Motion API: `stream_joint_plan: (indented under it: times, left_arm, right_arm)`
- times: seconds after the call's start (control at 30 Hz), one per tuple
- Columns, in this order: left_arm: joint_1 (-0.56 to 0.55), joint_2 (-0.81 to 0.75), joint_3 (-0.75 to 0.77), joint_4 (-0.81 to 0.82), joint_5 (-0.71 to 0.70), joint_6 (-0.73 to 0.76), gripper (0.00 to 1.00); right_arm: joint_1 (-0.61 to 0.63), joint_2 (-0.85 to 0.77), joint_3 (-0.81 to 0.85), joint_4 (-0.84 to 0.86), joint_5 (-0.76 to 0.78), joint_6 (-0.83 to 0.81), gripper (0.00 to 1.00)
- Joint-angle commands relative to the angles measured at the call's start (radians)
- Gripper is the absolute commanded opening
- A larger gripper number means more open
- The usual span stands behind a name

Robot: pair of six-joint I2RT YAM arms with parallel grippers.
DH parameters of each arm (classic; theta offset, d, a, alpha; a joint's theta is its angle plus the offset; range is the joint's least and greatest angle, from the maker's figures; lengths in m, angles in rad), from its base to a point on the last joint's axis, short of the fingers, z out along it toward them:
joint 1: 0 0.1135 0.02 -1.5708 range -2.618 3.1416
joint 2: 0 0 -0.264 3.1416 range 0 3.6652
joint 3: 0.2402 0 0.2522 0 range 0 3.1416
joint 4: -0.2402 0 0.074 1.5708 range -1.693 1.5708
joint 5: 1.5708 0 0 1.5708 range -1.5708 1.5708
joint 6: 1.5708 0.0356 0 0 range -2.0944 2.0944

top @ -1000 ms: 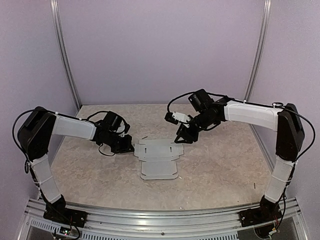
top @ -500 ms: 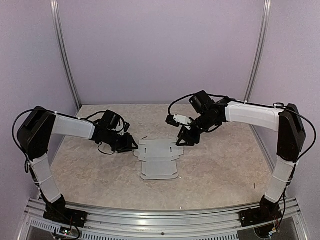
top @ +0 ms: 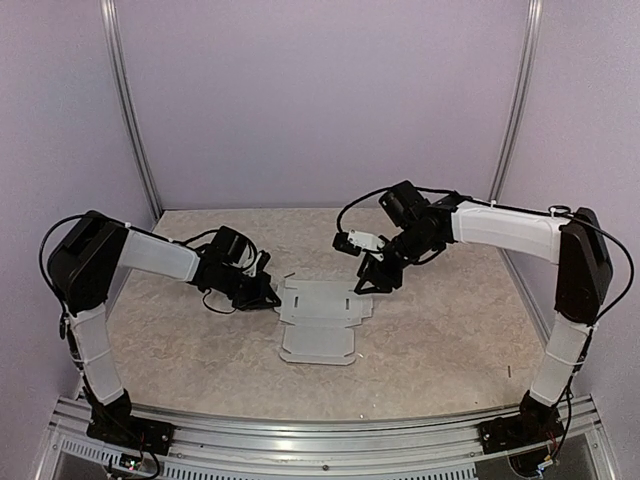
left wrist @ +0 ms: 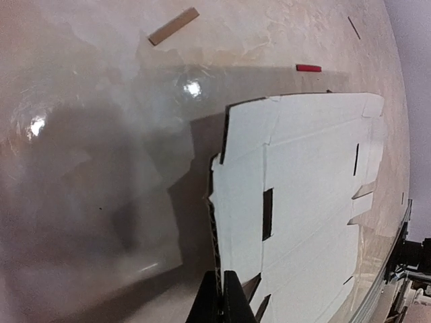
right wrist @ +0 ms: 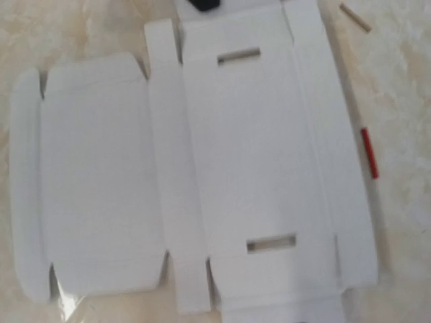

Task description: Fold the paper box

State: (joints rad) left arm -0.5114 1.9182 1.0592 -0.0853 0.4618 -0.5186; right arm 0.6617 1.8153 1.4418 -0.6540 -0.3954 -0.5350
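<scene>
Fingers shut, from above, the left gripper (top: pixel 272 296) touched the flat paper box's (top: pixel 322 318) left edge, with table (top: pixel 440 340) open all round. The right gripper (top: pixel 368 284) hung over its far corner, spread unclear. Left wrist showed a red scrap (left wrist: pixel 308 68) beyond. Right wrist showed both slots (right wrist: pixel 239 56).

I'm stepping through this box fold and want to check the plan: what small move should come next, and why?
Probably move the left gripper slightly right and toward the front, turning the box on the table by its left edge. It looks shut on that edge of the paper box, which lies flat and unfolded, while the right gripper hovers above the opposite edge.
</scene>
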Motion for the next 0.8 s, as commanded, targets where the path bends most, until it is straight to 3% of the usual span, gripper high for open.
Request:
stream_joint_plan:
  times: [0.0,0.13,0.33,0.5,0.77]
  left_arm:
    - [-0.064,-0.043,-0.007,0.031,-0.044,0.121,0.0]
    - [-0.149,-0.106,-0.024,0.029,-0.144,0.239,0.0]
    - [-0.247,-0.198,-0.106,0.128,-0.264,0.296,0.0]
    - [-0.26,-0.26,-0.195,0.22,-0.278,0.268,0.0]
    - [-0.269,-0.296,-0.259,0.286,-0.31,0.253,0.0]
  right_arm:
    - [-0.004,0.002,0.079,-0.085,0.008,-0.076,0.51]
    - [-0.004,0.069,0.171,-0.189,0.008,-0.117,0.63]
    - [-0.006,0.177,0.263,-0.288,-0.042,-0.117,0.69]
    - [-0.006,0.215,0.284,-0.328,-0.064,-0.11,0.64]
    - [-0.006,0.241,0.3,-0.348,-0.096,-0.091,0.43]
